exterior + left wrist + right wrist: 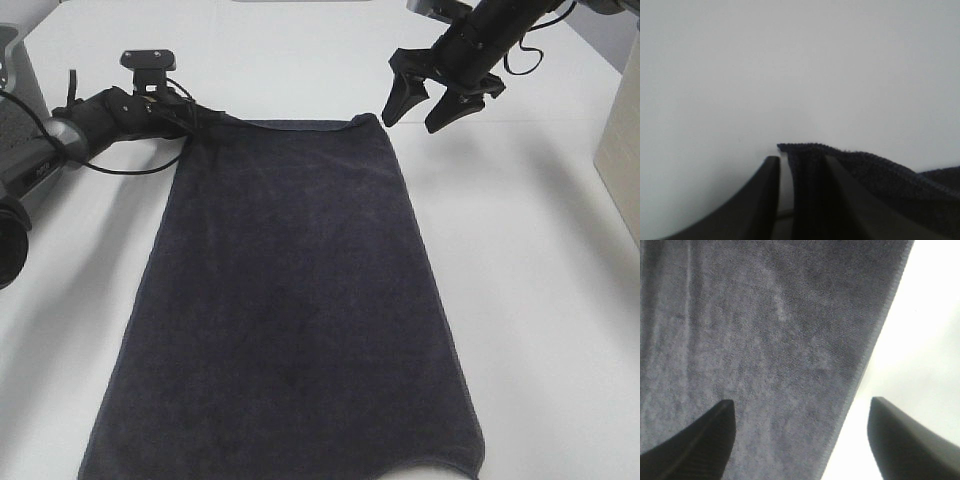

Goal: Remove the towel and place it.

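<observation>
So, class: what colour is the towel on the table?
Dark navy, almost black: the towel shows best in the exterior high view.

Bright, even overhead light washes the white bench [540,300] nearly blank, with glare toward 12 o'clock. The towel [290,320] reads flat and dark. Soft shadows fall beneath both arms. Both wrist views are soft, their fingers [700,445] blurred, close and black.
</observation>
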### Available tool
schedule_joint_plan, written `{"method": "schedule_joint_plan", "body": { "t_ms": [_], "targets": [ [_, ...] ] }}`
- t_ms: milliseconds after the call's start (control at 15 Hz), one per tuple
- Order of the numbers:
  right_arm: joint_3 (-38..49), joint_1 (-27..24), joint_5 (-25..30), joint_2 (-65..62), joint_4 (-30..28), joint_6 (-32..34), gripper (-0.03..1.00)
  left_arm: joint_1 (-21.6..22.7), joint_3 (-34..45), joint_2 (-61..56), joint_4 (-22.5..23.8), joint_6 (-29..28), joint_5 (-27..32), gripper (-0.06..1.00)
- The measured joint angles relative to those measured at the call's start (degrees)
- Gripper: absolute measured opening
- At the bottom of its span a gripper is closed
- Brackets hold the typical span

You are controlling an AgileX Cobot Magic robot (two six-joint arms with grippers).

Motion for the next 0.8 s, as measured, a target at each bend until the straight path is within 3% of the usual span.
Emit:
{"method": "schedule_joint_plan", "body": {
  "t_ms": [133,267,533,800],
  "targets": [
    [0.0,0.0,0.06,0.0,0.0,0.0,0.71,-0.29,0.0,-0.34,-1.32,0.0,0.52,0.63],
    [0.0,0.0,0.11,-0.17,0.0,-0.06,0.71,-0.52,0.0,-2.35,-1.43,0.0,6.25,0.82],
    [0.0,0.0,0.23,-5.27,-2.18,3.04,0.73,-0.57,0.11,-12.55,0.4,-0.69,23.66,0.85],
    [0.0,0.0,0.4,-13.58,-8.71,7.85,0.75,-0.69,0.11,-26.01,10.2,-9.34,44.0,0.85]
  ]
}}
